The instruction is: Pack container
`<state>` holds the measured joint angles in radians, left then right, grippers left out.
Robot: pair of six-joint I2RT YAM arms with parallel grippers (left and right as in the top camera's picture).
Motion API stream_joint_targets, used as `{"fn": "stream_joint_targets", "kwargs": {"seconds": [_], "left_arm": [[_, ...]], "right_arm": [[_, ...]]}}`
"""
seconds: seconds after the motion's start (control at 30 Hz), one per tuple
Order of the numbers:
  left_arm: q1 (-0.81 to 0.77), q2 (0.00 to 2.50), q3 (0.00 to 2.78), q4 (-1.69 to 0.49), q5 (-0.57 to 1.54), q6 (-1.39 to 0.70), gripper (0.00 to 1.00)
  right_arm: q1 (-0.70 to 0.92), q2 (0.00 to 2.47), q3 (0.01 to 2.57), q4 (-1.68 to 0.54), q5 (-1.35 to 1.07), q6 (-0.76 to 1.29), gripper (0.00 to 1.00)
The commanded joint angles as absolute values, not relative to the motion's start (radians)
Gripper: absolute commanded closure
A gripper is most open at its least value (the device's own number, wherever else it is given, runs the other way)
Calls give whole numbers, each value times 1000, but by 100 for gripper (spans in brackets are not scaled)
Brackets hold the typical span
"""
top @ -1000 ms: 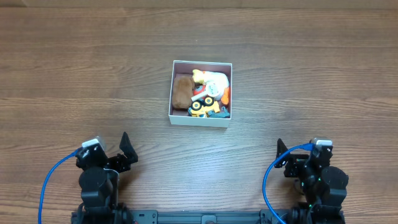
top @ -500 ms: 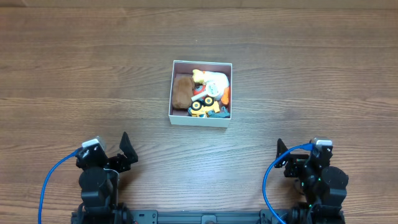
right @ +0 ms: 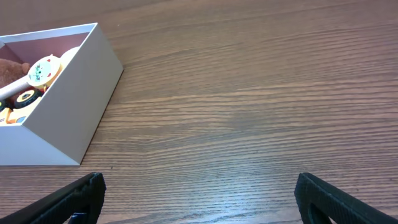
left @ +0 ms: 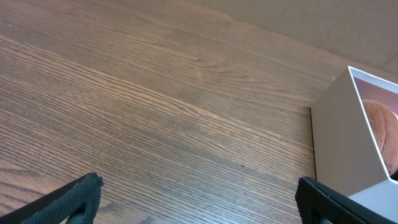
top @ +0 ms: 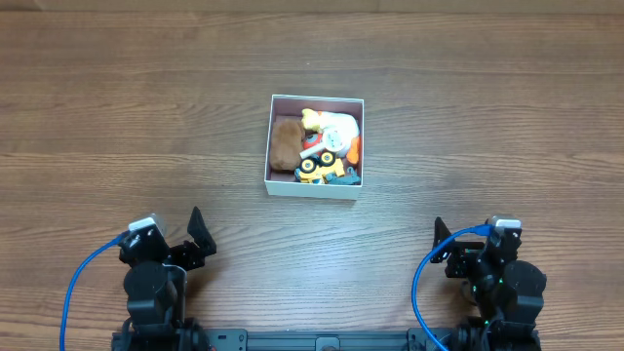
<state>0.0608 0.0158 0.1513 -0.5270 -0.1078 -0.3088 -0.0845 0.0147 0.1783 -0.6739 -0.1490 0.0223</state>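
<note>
Ahead of both sets of jaws, between the two arms and well beyond either's reach as they stand, sits the container (top: 314, 186). It is forward and to the right of the left gripper (left: 199, 191) and forward and to the left of the right gripper (right: 199, 186). Both pairs of jaws are spread wide with nothing between them, hovering low over the bare wooden table (top: 487, 117) near my edge. Inside the box I can make out a brown plush toy (top: 285, 141) on the side nearer the left jaws, a yellow toy truck (top: 320, 166) against the wall nearest me, and a white toy (top: 338, 128) behind it. I see nothing loose outside the box, so I judge the packing finished. The next move calls for no grasp, only a check that nothing sticks up above the rim.
</note>
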Motion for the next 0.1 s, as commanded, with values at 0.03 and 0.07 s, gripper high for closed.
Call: {"fn": "stream_joint_targets", "kwargs": {"seconds": [0.03,0.07], "left_arm": [[65,4,144,-527,-100,-322,0],[65,4,144,-527,-100,-322,0]], "right_arm": [[-88,3,163,-683,-147,22,0],[-88,3,163,-683,-147,22,0]]}}
